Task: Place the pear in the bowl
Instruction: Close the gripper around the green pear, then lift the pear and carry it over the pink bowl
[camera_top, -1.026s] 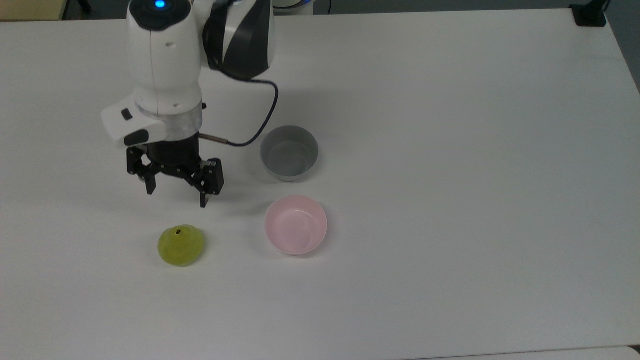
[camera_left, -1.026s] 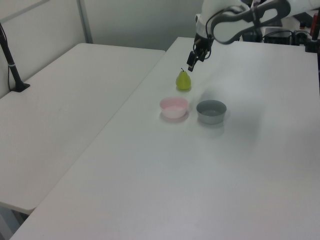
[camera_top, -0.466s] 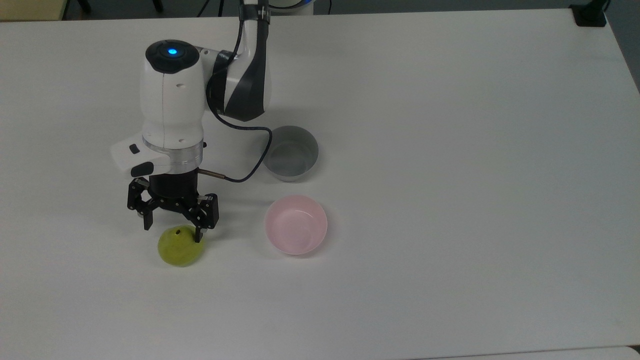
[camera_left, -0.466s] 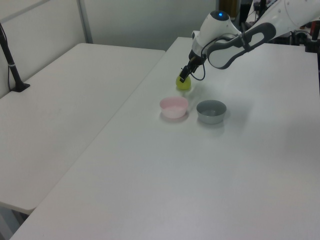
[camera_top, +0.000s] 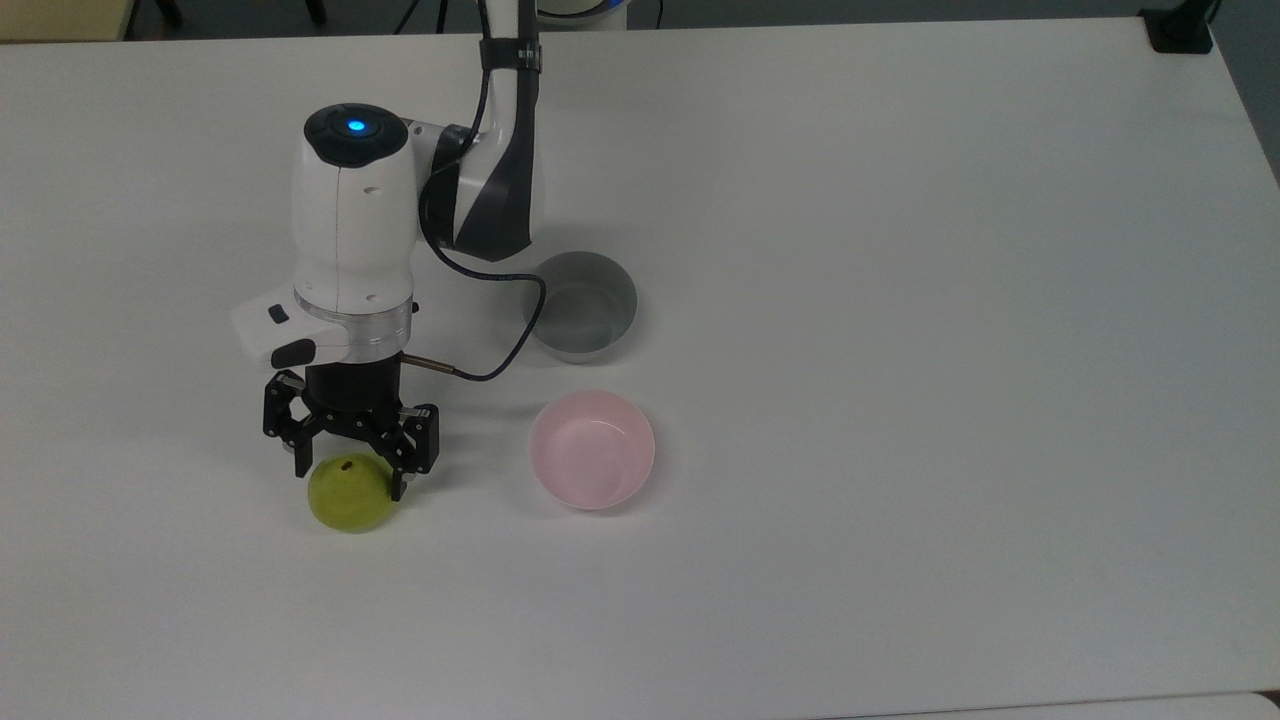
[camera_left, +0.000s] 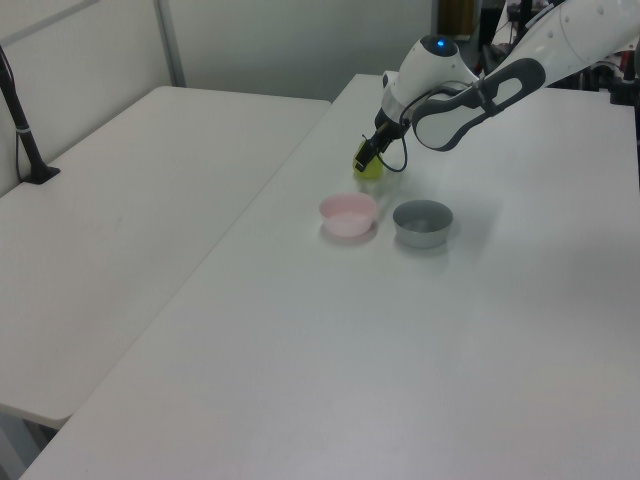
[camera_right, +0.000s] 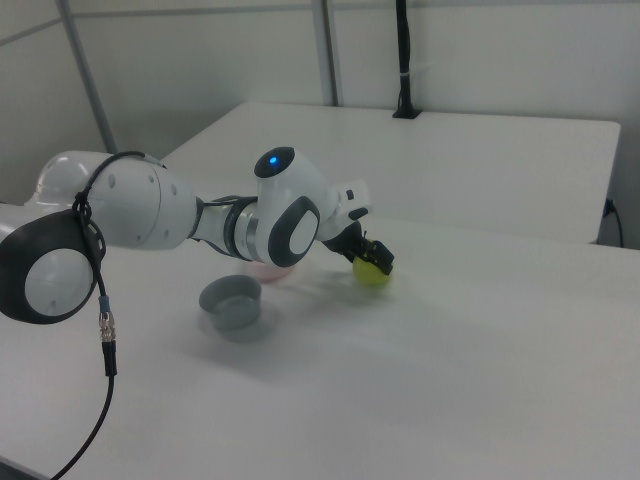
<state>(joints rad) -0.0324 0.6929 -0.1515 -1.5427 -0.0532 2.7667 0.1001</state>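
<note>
The yellow-green pear (camera_top: 350, 498) stands on the white table at the top view's lower left, dark stem spot facing up. My gripper (camera_top: 348, 472) is lowered over it and open, one black finger on each side of the fruit's upper part. The pale pink bowl (camera_top: 592, 450) sits empty to the pear's right in the top view, about two bowl widths away. In the left view the pear (camera_left: 372, 170) peeks out behind the gripper (camera_left: 365, 162), beyond the pink bowl (camera_left: 348, 213). In the right view the gripper (camera_right: 372, 258) covers the top of the pear (camera_right: 372, 275).
A grey straight-sided bowl (camera_top: 580, 305) stands empty just behind the pink one in the top view, close to the arm's cable (camera_top: 510, 350). A second white table (camera_left: 130, 200) adjoins on the left view's left, with a black post (camera_left: 22, 120) on it.
The arm came down and forward from above the table until its open fingers straddle the pear. The pear has shifted slightly to the top view's left.
</note>
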